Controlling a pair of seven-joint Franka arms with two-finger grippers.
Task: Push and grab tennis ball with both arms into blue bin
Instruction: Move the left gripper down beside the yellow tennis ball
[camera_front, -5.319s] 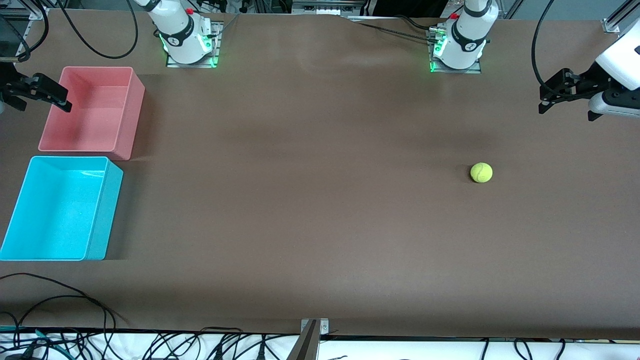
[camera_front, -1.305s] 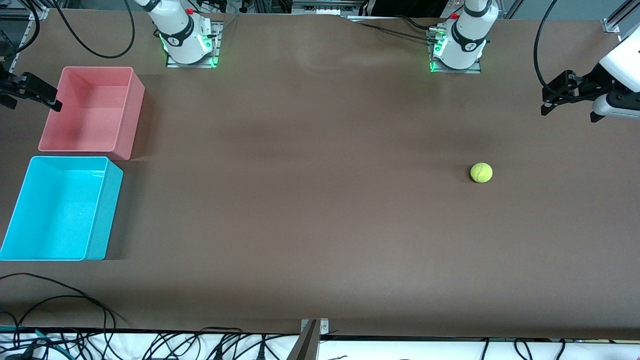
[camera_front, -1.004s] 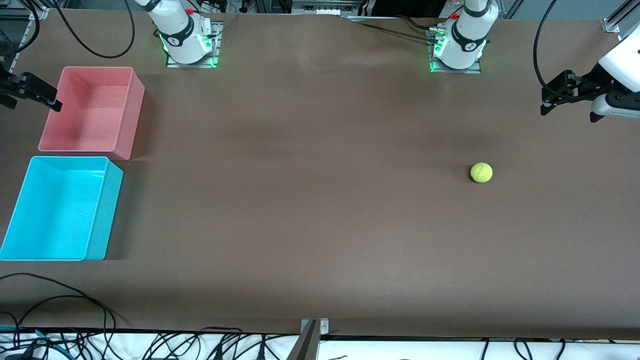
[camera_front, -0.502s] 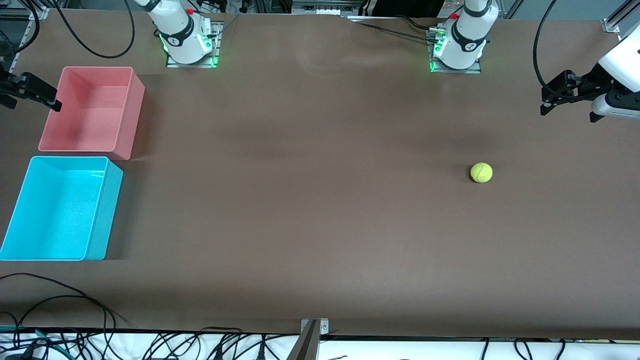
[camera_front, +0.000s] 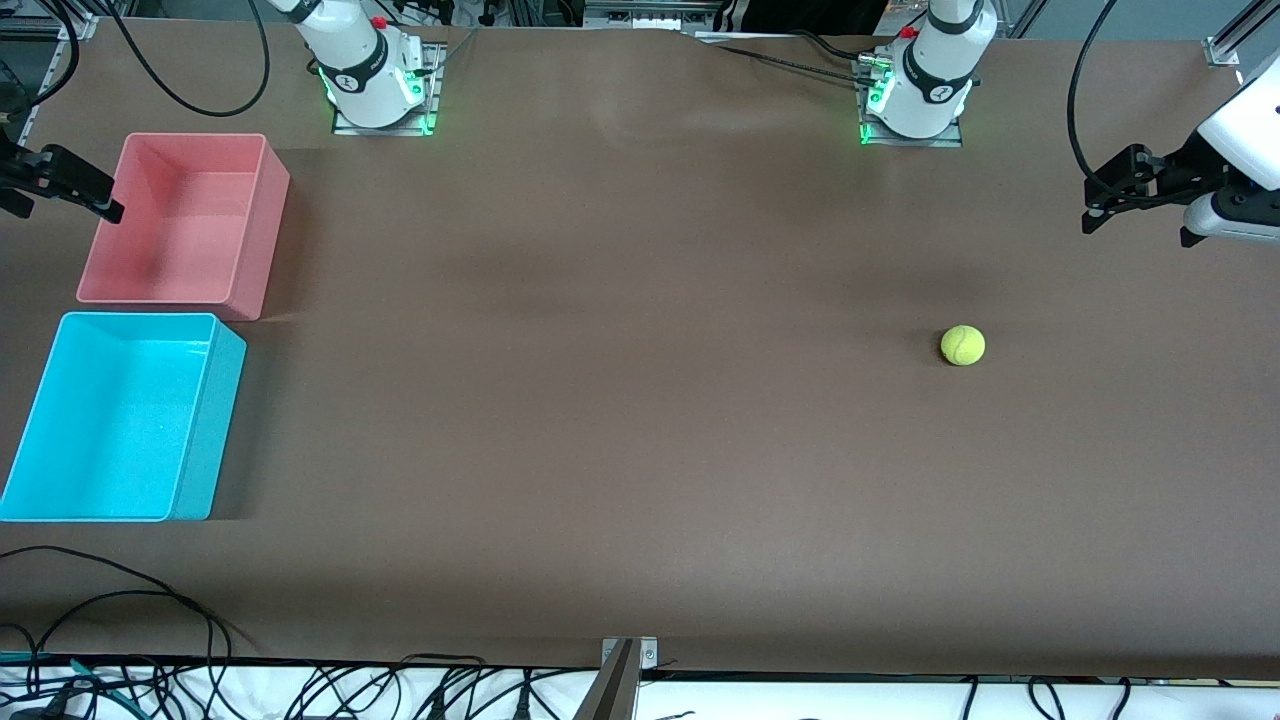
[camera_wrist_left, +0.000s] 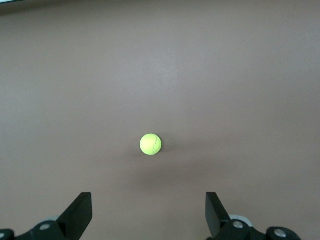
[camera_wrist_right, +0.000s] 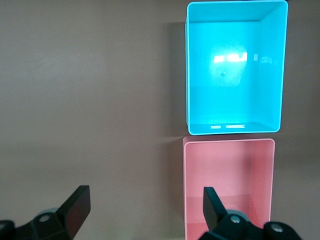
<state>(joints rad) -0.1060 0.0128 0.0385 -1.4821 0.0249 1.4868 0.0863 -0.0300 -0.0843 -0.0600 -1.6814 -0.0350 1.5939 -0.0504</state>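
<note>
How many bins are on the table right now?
2: the pink bin and the blue bin, side by side at the right arm's end, the blue one nearer the front camera.

The tennis ball (camera_front: 963, 345) lies on the table (camera_front: 640, 420) toward the left arm's end, well apart from both bins. The blue bin (camera_front: 120, 416) sits at the right arm's end, just beside the pink bin (camera_front: 185, 222) and nearer the front camera.
</note>
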